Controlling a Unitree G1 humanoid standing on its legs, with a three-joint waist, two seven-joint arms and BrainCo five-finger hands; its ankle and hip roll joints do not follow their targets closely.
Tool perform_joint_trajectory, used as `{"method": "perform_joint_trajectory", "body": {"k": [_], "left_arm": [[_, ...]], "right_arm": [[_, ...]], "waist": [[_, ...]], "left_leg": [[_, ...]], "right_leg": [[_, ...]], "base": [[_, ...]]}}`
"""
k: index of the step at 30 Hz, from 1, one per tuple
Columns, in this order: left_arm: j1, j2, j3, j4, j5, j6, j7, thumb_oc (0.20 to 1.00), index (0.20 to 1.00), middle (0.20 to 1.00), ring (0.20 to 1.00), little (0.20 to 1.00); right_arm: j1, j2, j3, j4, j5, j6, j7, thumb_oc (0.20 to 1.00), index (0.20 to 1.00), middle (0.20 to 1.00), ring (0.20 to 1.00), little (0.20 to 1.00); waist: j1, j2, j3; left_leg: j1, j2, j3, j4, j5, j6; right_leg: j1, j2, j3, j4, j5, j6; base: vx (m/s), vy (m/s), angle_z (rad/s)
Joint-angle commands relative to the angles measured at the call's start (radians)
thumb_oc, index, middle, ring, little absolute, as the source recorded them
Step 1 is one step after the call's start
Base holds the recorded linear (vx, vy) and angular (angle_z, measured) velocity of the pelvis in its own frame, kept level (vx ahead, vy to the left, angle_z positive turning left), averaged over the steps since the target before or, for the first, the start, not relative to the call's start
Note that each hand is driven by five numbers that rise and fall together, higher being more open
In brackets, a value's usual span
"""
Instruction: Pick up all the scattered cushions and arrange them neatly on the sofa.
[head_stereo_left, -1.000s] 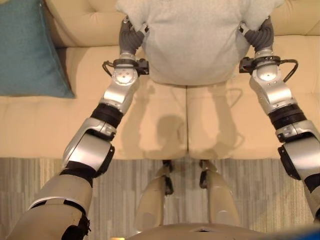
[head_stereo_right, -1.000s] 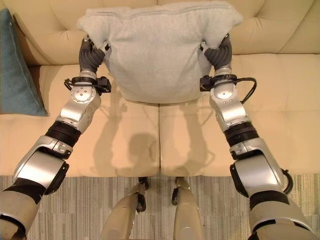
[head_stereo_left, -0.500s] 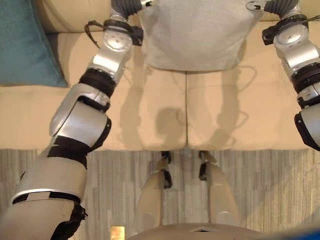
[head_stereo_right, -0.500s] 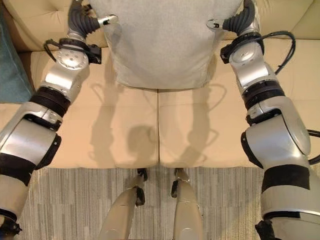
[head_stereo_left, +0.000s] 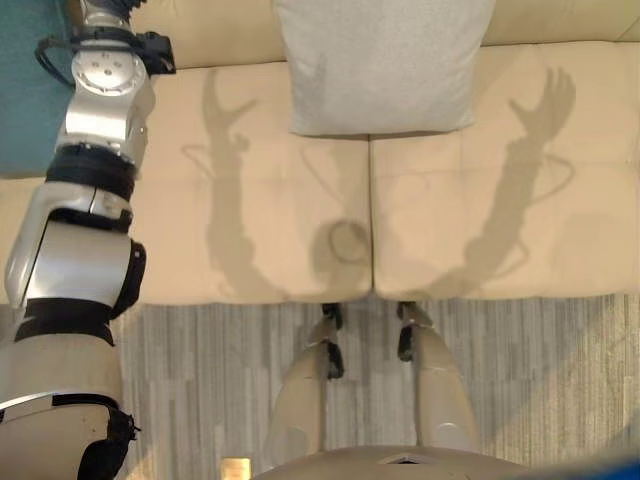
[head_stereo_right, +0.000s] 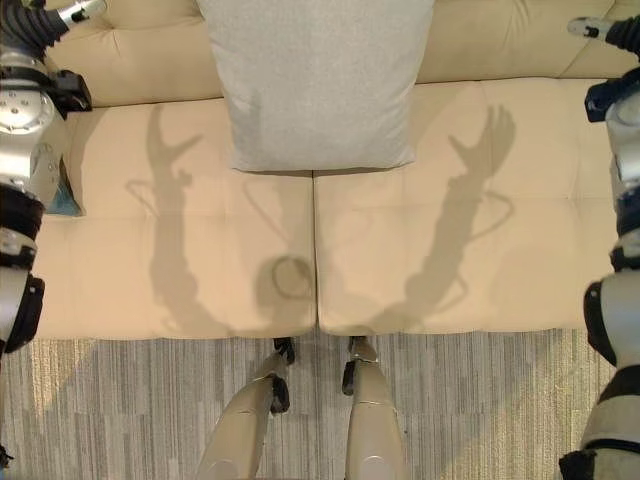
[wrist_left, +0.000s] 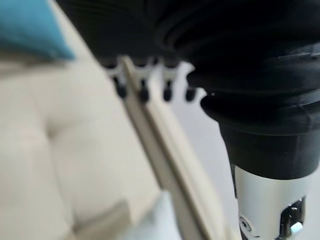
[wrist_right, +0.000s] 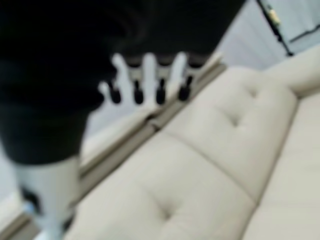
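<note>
Propped on the sofa (head_stereo_right: 480, 250) at its middle against the far backrest, a cushion (head_stereo_right: 318, 80) (straddling the seat seam), with another cushion (head_stereo_left: 25, 110) at far left, well apart.

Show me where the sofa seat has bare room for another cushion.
Bare seat on both sides of the grey cushion: left toward the teal cushion, right toward the sofa's far end. The front strip is free too. Centre back is taken.

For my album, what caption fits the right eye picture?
Grey cushion propped against the cream sofa, both hands off it.
</note>
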Motion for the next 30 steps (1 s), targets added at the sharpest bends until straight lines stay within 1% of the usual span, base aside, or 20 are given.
{"method": "perform_joint_trajectory", "body": {"k": [1,3,5,6,7,9,10,11,13,15,16,17,18,19,21,25,27,28,29,30], "left_arm": [[0.303,-0.056,0.126,-0.152,-0.038,-0.109,-0.044,1.0,1.0,1.0,1.0,1.0],[0.464,-0.125,0.191,-0.265,-0.026,-0.115,-0.059,1.0,1.0,1.0,1.0,1.0],[0.604,-0.184,0.246,-0.362,0.001,-0.113,-0.085,1.0,1.0,1.0,1.0,1.0],[0.791,-0.278,0.302,-0.459,0.05,-0.109,-0.125,1.0,1.0,1.0,1.0,1.0],[0.899,-0.337,0.333,-0.473,0.064,-0.098,-0.151,1.0,1.0,1.0,1.0,1.0],[0.949,-0.363,0.343,-0.475,0.064,-0.088,-0.167,1.0,1.0,1.0,1.0,1.0],[1.032,-0.386,0.345,-0.436,0.108,-0.07,-0.197,1.0,1.0,1.0,1.0,1.0],[1.034,-0.385,0.344,-0.437,0.108,-0.07,-0.197,1.0,1.0,1.0,1.0,1.0],[1.148,-0.419,0.328,-0.318,0.182,-0.032,-0.237,1.0,1.0,1.0,1.0,1.0],[1.173,-0.423,0.317,-0.273,0.217,-0.021,-0.24,1.0,1.0,1.0,1.0,1.0],[1.197,-0.428,0.31,-0.215,0.267,-0.01,-0.24,1.0,1.0,1.0,1.0,1.0],[1.219,-0.438,0.29,-0.086,0.356,0.009,-0.227,1.0,1.0,1.0,1.0,1.0],[1.23,-0.458,0.287,-0.006,0.371,0.024,-0.231,1.0,1.0,1.0,1.0,1.0],[1.229,-0.458,0.287,-0.005,0.371,0.024,-0.231,1.0,1.0,1.0,1.0,1.0],[1.225,-0.512,0.244,0.34,0.492,0.06,-0.209,1.0,1.0,1.0,1.0,1.0],[1.22,-0.518,0.222,0.414,0.514,0.063,-0.2,1.0,1.0,1.0,1.0,1.0],[1.203,-0.512,0.208,0.405,0.511,0.067,-0.196,1.0,1.0,1.0,1.0,1.0],[1.186,-0.511,0.194,0.394,0.503,0.067,-0.193,1.0,1.0,1.0,1.0,1.0],[1.17,-0.517,0.181,0.397,0.51,0.067,-0.193,1.0,1.0,1.0,1.0,1.0],[1.164,-0.521,0.174,0.408,0.514,0.066,-0.196,1.0,1.0,1.0,1.0,1.0]], "right_arm": [[0.37,0.109,-0.215,-0.146,0.037,-0.118,0.031,1.0,1.0,1.0,1.0,1.0],[0.535,0.185,-0.338,-0.251,0.059,-0.149,0.054,1.0,1.0,1.0,1.0,1.0],[0.663,0.251,-0.414,-0.352,0.046,-0.166,0.081,1.0,1.0,1.0,1.0,1.0],[0.821,0.348,-0.501,-0.464,0.001,-0.18,0.121,1.0,1.0,1.0,1.0,1.0],[0.91,0.42,-0.528,-0.494,-0.026,-0.182,0.146,1.0,1.0,1.0,1.0,1.0],[0.952,0.442,-0.534,-0.506,-0.054,-0.178,0.155,1.0,1.0,1.0,1.0,1.0],[1.024,0.501,-0.533,-0.489,-0.08,-0.17,0.185,1.0,1.0,1.0,1.0,1.0],[1.026,0.502,-0.533,-0.49,-0.08,-0.169,0.185,1.0,1.0,1.0,1.0,1.0],[1.123,0.542,-0.509,-0.425,-0.157,-0.151,0.22,1.0,1.0,1.0,1.0,1.0],[1.146,0.547,-0.487,-0.398,-0.179,-0.146,0.229,1.0,1.0,1.0,1.0,1.0],[1.171,0.556,-0.469,-0.355,-0.212,-0.139,0.23,1.0,1.0,1.0,1.0,1.0],[1.201,0.573,-0.425,-0.27,-0.257,-0.129,0.241,1.0,1.0,1.0,1.0,1.0],[1.215,0.586,-0.404,-0.224,-0.275,-0.125,0.243,1.0,1.0,1.0,1.0,1.0],[1.214,0.586,-0.404,-0.223,-0.275,-0.125,0.243,1.0,1.0,1.0,1.0,1.0],[1.259,0.662,-0.304,-0.015,-0.289,-0.109,0.254,1.0,1.0,1.0,1.0,1.0],[1.275,0.683,-0.237,0.053,-0.3,-0.103,0.261,1.0,1.0,1.0,1.0,1.0],[1.271,0.684,-0.227,0.088,-0.294,-0.097,0.253,1.0,1.0,1.0,1.0,1.0],[1.256,0.685,-0.217,0.132,-0.288,-0.087,0.248,1.0,1.0,1.0,1.0,1.0],[1.247,0.686,-0.208,0.164,-0.29,-0.081,0.249,1.0,1.0,1.0,1.0,1.0],[1.243,0.689,-0.202,0.188,-0.292,-0.079,0.252,1.0,1.0,1.0,1.0,1.0]], "waist": [[0.0,-0.053,-0.134],[-0.002,-0.051,-0.137],[0.0,-0.049,-0.144],[0.004,-0.045,-0.16],[0.007,-0.041,-0.169],[0.008,-0.04,-0.177],[0.009,-0.037,-0.182],[0.009,-0.038,-0.185],[0.01,-0.039,-0.2],[0.011,-0.04,-0.205],[0.012,-0.042,-0.209],[0.012,-0.047,-0.217],[0.012,-0.05,-0.221],[0.012,-0.05,-0.222],[0.004,-0.065,-0.243],[-0.002,-0.076,-0.231],[-0.007,-0.085,-0.215],[-0.008,-0.093,-0.194],[-0.011,-0.102,-0.184],[-0.014,-0.104,-0.185]], "left_leg": [[0.087,0.013,-0.029,0.051,-0.1,-0.084],[0.151,0.013,-0.024,0.027,-0.1,-0.083],[0.218,0.013,-0.022,-0.005,-0.097,-0.083],[0.284,0.012,-0.023,-0.031,-0.092,-0.08],[0.325,0.011,-0.022,-0.047,-0.088,-0.078],[0.338,0.011,-0.025,-0.052,-0.082,-0.077],[0.378,0.012,-0.026,-0.061,-0.087,-0.076],[0.376,0.011,-0.026,-0.064,-0.082,-0.075],[0.418,0.013,-0.024,-0.068,-0.088,-0.072],[0.437,0.014,-0.022,-0.073,-0.089,-0.072],[0.455,0.017,-0.021,-0.074,-0.093,-0.073],[0.479,0.021,-0.017,-0.078,-0.094,-0.075],[0.493,0.022,-0.015,-0.082,-0.095,-0.075],[0.49,0.022,-0.015,-0.082,-0.093,-0.074],[0.545,0.043,-0.004,-0.09,-0.094,-0.083],[0.539,0.075,-0.009,-0.066,-0.081,-0.097],[0.492,0.095,-0.017,-0.016,-0.067,-0.108],[0.451,0.1,-0.013,0.057,-0.076,-0.111],[0.459,0.081,-0.02,0.13,-0.135,-0.099],[0.467,0.067,-0.03,0.159,-0.16,-0.095]], "right_leg": [[0.225,-0.058,-0.004,-0.186,-0.002,0.132],[0.283,-0.058,-0.009,-0.19,-0.016,0.132],[0.346,-0.056,-0.019,-0.201,-0.027,0.134],[0.409,-0.053,-0.039,-0.207,-0.043,0.133],[0.448,-0.05,-0.053,-0.209,-0.051,0.132],[0.462,-0.048,-0.06,-0.209,-0.052,0.129],[0.495,-0.042,-0.065,-0.206,-0.06,0.129],[0.493,-0.043,-0.066,-0.209,-0.056,0.128],[0.53,-0.034,-0.075,-0.199,-0.066,0.127],[0.548,-0.031,-0.075,-0.2,-0.071,0.126],[0.565,-0.026,-0.078,-0.197,-0.077,0.126],[0.588,-0.019,-0.076,-0.198,-0.084,0.124],[0.602,-0.012,-0.077,-0.199,-0.09,0.121],[0.599,-0.013,-0.077,-0.2,-0.087,0.121],[0.662,0.017,-0.072,-0.213,-0.113,0.103],[0.696,0.056,-0.056,-0.236,-0.14,0.079],[0.696,0.067,-0.051,-0.243,-0.149,0.067],[0.686,0.064,-0.048,-0.235,-0.146,0.057],[0.674,0.049,-0.045,-0.225,-0.13,0.054],[0.665,0.042,-0.045,-0.218,-0.119,0.054]], "base": [[0.16,-0.021,-0.03],[0.15,-0.025,0.05],[0.18,-0.047,0.08],[0.21,-0.079,0.08],[0.17,-0.085,0.13],[0.04,-0.036,0.15],[0.01,-0.022,0.2],[0.0,-0.053,0.18],[-0.01,-0.033,0.1],[0.0,-0.015,0.0],[-0.05,-0.055,-0.02],[-0.07,-0.064,-0.04],[-0.07,-0.045,-0.06],[-0.05,-0.088,-0.06],[-0.06,-0.169,-0.03],[-0.14,-0.149,-0.01],[-0.26,-0.101,0.09],[-0.4,-0.014,0.18],[-0.37,0.042,0.26],[-0.25,0.095,0.21]]}}
